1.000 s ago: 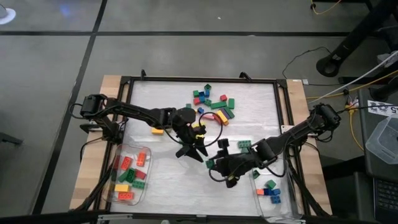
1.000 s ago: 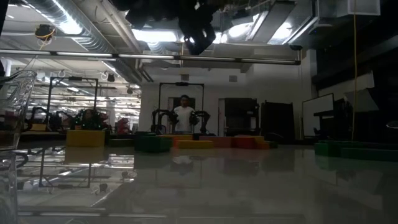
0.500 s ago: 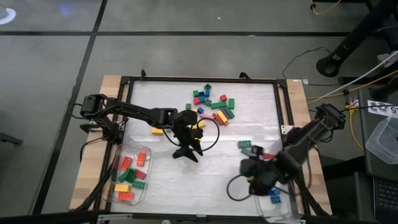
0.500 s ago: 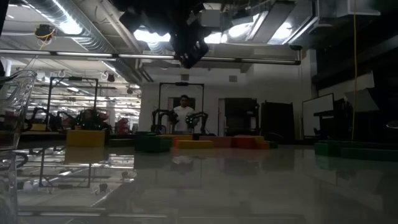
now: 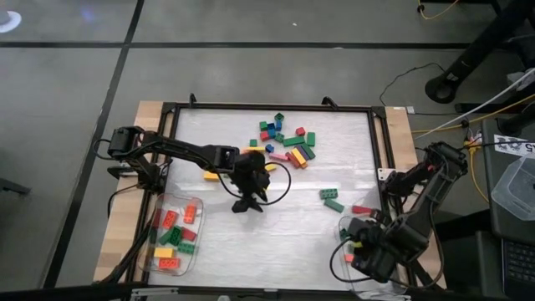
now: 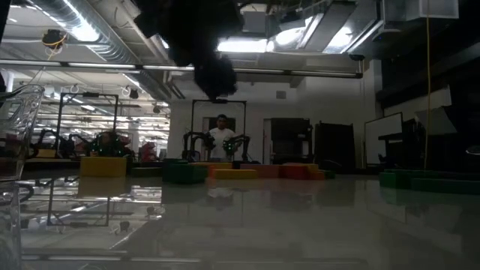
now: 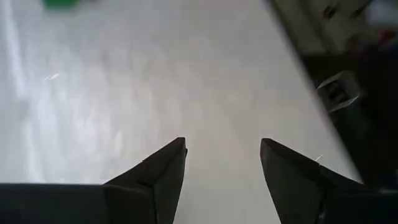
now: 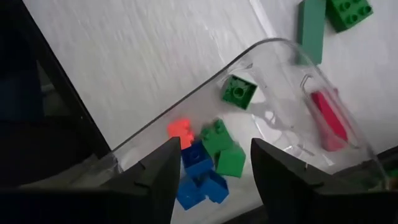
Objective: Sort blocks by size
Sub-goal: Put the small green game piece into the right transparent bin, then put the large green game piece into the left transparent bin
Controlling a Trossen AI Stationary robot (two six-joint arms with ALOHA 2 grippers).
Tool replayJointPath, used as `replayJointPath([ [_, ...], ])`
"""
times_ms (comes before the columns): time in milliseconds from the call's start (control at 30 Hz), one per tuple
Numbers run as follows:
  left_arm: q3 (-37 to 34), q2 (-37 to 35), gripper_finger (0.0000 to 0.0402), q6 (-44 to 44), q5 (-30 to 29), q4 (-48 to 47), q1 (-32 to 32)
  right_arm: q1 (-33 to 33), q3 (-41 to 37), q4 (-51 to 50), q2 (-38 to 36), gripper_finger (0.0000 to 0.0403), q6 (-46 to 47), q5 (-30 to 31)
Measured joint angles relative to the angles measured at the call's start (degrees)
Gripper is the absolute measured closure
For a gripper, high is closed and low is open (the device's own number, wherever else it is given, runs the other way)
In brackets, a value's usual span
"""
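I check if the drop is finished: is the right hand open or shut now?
Open. The right hand shows a clear gap between its fingers, nothing held, above the small blocks in the clear tub.

left claw [image 7: 222, 163] open, right claw [image 8: 211, 163] open

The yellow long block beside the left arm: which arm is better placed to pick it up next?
Left, probably. The left gripper hangs open, empty, close to the yellow long block. The right gripper is far off, open over the right tub of small blocks.
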Motion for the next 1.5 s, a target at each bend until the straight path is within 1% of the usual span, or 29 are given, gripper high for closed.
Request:
replayJointPath([
  [67, 0.02, 0.0, 0.0205, 2.19, -3.29, -3.96, 0.0, -0.11, 0.0, -0.03, 0.0, 0.0209, 0.41, -0.62],
  [167, 0.02, 0.0, 0.0205, 3.98, -11.19, -10.18, -0.12, -0.13, 0.0, -0.03, 0.0, 0.0209, 0.37, -0.33],
  [233, -0.08, 0.02, 0.0205, 2.27, -17.22, -13.17, -0.25, -0.13, 0.0, -0.05, 0.0, 0.0209, 0.36, 0.42],
  [300, -0.56, 0.02, 0.0205, -1.1, -21.4, -14.31, -0.3, -0.13, 0.0, -0.05, 0.01, 0.0209, 0.33, 1.68],
  [367, -0.92, 0.18, 0.0205, -1.84, -23.2, -15.35, -0.27, -0.13, 0.0, -0.08, 0.02, 0.0209, 0.31, 3.11],
  [467, -1.81, 0.27, 0.0205, 1.91, -24.01, -14.96, -0.28, -0.17, 0.0, -0.05, 0.02, 0.0208, 0.28, 4.5],
  [567, -3.63, 0.28, 0.0205, 4.75, -24.42, -12.44, -0.33, -0.17, 0.0, -0.04, 0.02, 0.0208, 0.3, 5.48],
  [667, -4.76, 0.31, 0.0205, 4.07, -24.52, -12.52, -0.92, -0.17, 0.0, -0.03, 0.02, 0.0208, 0.3, 5.96],
  [767, -4.96, 0.31, 0.0205, -2.98, -24.52, -12.69, -1.96, -0.17, 0.0, -0.04, 0.03, 0.0208, 0.3, 5.96],
  [1033, -4.63, 0.31, 0.0205, -31.43, -24.37, -12.54, -3.91, -0.17, 0.0, -0.05, 0.04, 0.0208, 0.24, 8.87],
  [1167, -4.63, 0.31, 0.0205, -45.43, -25.1, -12.72, -3.91, -0.17, 0.0, -0.04, 0.04, 0.0208, 0.24, 8.94],
  [1267, -4.63, 0.31, 0.0205, -51.17, -27.89, -12.72, -3.87, -0.17, 0.0, -0.03, 0.04, 0.0208, 0.24, 8.94],
  [1500, -4.63, 0.31, 0.0205, -57.3, -31.61, -12.72, -3.85, -0.17, 0.0, -0.03, 0.04, 0.0208, 0.24, 8.93],
])
